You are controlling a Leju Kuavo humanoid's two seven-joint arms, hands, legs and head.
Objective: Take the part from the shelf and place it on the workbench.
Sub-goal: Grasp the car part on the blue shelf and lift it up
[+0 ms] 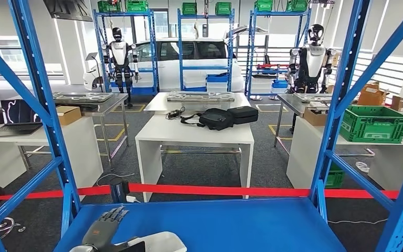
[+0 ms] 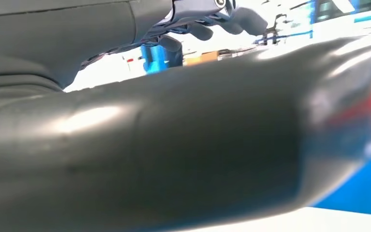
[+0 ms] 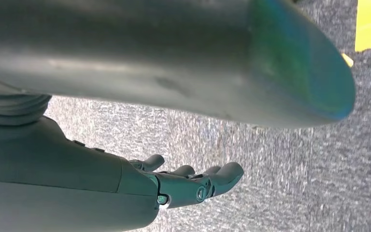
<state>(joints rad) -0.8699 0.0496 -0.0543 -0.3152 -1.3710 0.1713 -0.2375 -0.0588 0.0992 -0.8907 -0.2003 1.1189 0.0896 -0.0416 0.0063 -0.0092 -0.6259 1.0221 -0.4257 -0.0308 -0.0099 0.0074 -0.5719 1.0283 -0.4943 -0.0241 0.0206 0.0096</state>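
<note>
- The part [image 1: 160, 241], a flat white piece, sits on the blue shelf [image 1: 241, 226] right at its near edge, toward the near-left corner. A dark bit overlaps its left end and I can't tell what that is.
- The left hand [image 1: 104, 229] is just left of the part, fingers [image 1: 116, 213] stretched out flat and apart, holding nothing. Whether the palm is already touching the part, can't tell from here.
- The left wrist view is mostly thumb, with a strip of white below it that's likely the part.
- The right hand [image 3: 193, 183] hangs over grey carpet, fingers loosely apart, also empty.
- My take on doing the pick well: the part is thin and flat, so pinching from above probably slips. Better to get fingers under 1 edge with the thumb on top.
- Lift straight up and pull back, minding the blue upright [image 1: 42, 100] on that side.
</note>
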